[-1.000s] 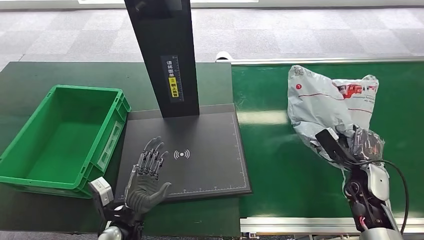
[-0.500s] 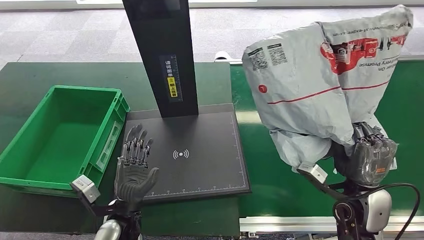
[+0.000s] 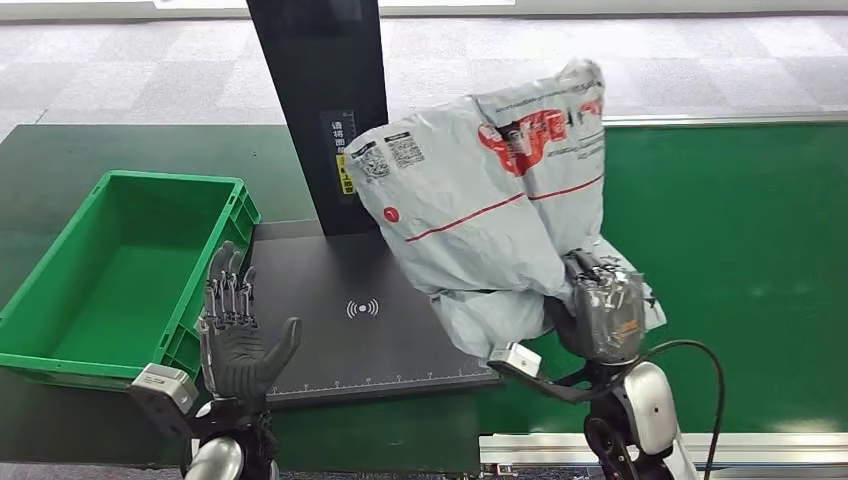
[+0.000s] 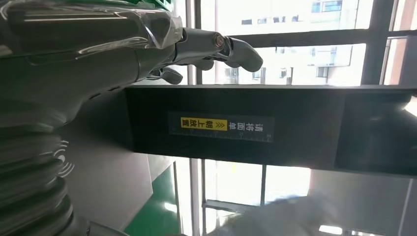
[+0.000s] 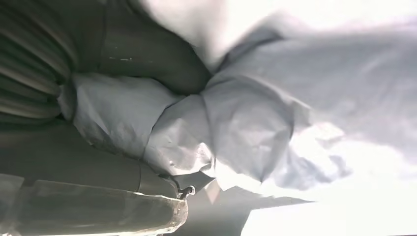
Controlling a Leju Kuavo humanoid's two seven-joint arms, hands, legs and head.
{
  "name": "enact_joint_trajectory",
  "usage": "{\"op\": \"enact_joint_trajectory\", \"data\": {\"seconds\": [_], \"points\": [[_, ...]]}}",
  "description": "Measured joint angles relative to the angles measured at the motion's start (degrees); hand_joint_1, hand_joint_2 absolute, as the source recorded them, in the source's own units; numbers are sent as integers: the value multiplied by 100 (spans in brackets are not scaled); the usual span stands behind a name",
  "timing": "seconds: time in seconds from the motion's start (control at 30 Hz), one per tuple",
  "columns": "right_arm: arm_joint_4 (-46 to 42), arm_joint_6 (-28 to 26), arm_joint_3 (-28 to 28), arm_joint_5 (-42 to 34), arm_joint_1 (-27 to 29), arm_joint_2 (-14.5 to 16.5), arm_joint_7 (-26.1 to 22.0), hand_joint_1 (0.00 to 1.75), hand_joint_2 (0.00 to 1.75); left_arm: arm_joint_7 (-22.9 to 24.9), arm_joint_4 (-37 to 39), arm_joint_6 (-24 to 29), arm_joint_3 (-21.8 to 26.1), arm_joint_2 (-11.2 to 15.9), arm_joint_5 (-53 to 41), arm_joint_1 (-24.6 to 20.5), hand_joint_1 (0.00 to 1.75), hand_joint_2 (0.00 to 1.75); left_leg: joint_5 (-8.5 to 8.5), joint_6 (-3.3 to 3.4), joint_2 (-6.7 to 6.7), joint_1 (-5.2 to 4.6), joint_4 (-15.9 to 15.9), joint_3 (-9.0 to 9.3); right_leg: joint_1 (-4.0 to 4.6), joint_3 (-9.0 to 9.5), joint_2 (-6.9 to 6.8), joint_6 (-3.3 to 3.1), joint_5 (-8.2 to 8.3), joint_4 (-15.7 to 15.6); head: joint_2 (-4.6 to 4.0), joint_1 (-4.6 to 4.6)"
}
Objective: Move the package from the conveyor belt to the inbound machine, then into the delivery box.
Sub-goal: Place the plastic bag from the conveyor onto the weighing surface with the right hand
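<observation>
A grey plastic mailer package (image 3: 490, 200) with red print and a barcode label hangs in the air, gripped at its lower end by my right hand (image 3: 600, 318). It hovers over the right part of the black scanner platform (image 3: 330, 340) of the inbound machine, partly in front of its black post (image 3: 320, 100). Crumpled grey package plastic (image 5: 236, 128) sits bunched against my right hand's fingers in the right wrist view. My left hand (image 3: 235, 325) stands upright with fingers spread, holding nothing, at the platform's left front corner beside the green delivery box (image 3: 30, 300). The thumb and fingers (image 4: 216, 46) face the post.
The green conveyor belt (image 3: 730, 250) runs to the right of the platform, with a metal rail along its front edge. The green box is empty inside. Dark green table surface surrounds box and platform. Grey tiled floor lies beyond.
My right hand has carried the package left, from above the belt to above the scanner platform, and higher. My left hand has shifted left toward the green box.
</observation>
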Motion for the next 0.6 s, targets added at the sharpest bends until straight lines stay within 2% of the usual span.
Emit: {"op": "enact_joint_trajectory", "data": {"seconds": [0.13,0.27,0.37,0.6], "points": [[738,1172,948,109,-218,-115,436,175,175,-3,5,-44,-95,-4,-9,-54,0,175,0,0,-1,0,0,-2,1,-2,0,0,0,2,0,0],[1497,1969,1601,34,-592,-154,771,175,175,-3,61,-101,-157,3,68,-116,0,175,0,0,1,0,0,-1,0,-3,1,0,0,2,0,1],[1957,2149,1924,-51,-906,-170,868,175,175,-3,134,-109,-233,14,111,-168,0,175,0,0,8,0,0,7,0,0,7,0,1,1,0,1],[2421,2133,2298,-108,-1308,-189,863,175,175,-3,247,-90,-320,29,148,-240,0,175,0,-1,17,0,0,31,1,18,14,-6,5,0,0,1]]}}
